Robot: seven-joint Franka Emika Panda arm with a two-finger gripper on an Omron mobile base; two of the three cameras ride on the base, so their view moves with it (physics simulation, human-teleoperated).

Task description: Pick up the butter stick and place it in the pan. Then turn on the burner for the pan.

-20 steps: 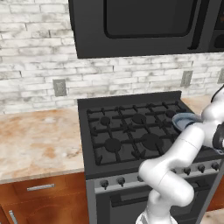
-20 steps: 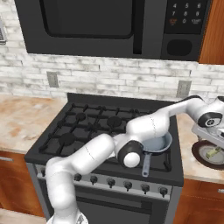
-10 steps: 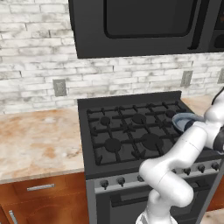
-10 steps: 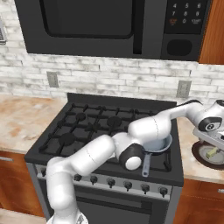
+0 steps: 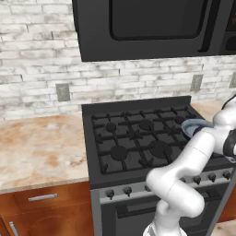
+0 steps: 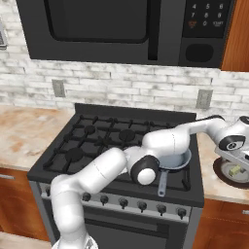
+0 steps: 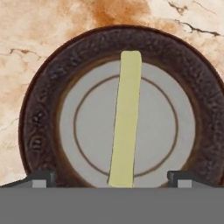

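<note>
The butter stick [image 7: 126, 118], a pale yellow bar, lies across a plate [image 7: 39, 118] with a dark brown rim and a grey middle. My gripper [image 7: 111, 179] hangs straight above the plate, open, one tip on each side of the bar's near end and well apart from it. From the right base view the hand [image 6: 232, 143] hovers over the plate [image 6: 220, 171] on the counter right of the stove, and the butter stick [image 6: 236, 170] shows on it. The pan [image 6: 176, 161] sits on the front right burner, handle [image 6: 162, 185] pointing to the front. My arm partly hides the pan [image 5: 192, 126].
The black stove [image 6: 97, 141] has grates and a row of knobs [image 6: 121, 202] along its front. A microwave [image 6: 121, 29] hangs above it. Marble counter [image 5: 41, 143] runs on both sides, backed by a brick wall.
The hand has sunk a little toward the plate and the forearm has settled lower over the pan. The butter stick and the pan have not moved.
</note>
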